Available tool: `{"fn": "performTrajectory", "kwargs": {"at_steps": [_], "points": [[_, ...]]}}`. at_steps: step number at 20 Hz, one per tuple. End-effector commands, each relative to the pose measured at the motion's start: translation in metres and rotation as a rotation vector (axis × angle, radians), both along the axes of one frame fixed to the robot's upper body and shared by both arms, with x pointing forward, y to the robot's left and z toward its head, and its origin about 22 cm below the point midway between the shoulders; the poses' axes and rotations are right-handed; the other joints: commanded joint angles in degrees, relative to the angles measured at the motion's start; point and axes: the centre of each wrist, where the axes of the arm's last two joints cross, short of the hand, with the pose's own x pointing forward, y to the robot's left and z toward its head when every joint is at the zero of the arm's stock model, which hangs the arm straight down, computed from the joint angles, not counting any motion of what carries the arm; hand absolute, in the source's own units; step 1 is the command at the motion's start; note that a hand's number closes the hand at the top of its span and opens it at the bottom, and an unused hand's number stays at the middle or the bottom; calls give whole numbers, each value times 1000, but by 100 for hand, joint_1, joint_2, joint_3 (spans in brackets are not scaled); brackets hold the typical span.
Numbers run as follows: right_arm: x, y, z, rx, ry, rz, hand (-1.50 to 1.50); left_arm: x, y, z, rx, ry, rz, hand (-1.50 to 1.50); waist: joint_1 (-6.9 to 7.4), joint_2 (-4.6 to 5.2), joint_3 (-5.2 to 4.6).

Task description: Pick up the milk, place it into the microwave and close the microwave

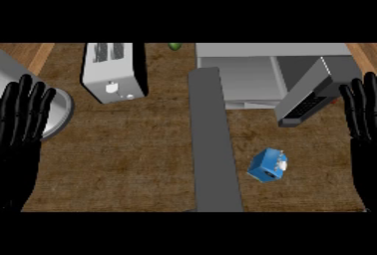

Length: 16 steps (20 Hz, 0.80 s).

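The milk point(268, 166) is a small blue carton with a white top, lying tilted on the brown counter right of the middle. Behind it stands the grey microwave point(250, 74), its inside showing and its door point(309, 94) swung open toward me. My right hand point(362, 112) rests open at the right edge, fingers up, apart from the carton and the door. At the left edge my left hand point(23, 117) rests open too, fingers up, holding nothing.
A silver toaster point(112, 72) stands at the back left. The microwave's grey door point(213, 144) runs down the counter's middle. A round metal rim point(63, 112) shows behind my left hand. A small green thing point(175, 46) lies at the back.
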Motion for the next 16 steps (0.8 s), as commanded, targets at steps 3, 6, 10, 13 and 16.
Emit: {"fn": "performTrajectory", "kwargs": {"at_steps": [3,6,10,13,16], "points": [[-18,43,11,35,-10,-108,-150,15,-7,2,-55,15,-23,-150,97,-79,4],[-27,80,19,59,-41,-166,-150,19,7,-22,-93,6,4,-150,117,-84,-6],[-41,114,7,30,95,-131,-150,11,6,-36,-168,121,50,-150,119,-90,-1],[-67,108,30,66,99,-151,-150,-20,16,-25,-163,129,82,-150,120,-105,2],[-69,123,14,26,124,-174,-150,-27,49,-26,-170,116,62,-150,124,-91,3]]}}
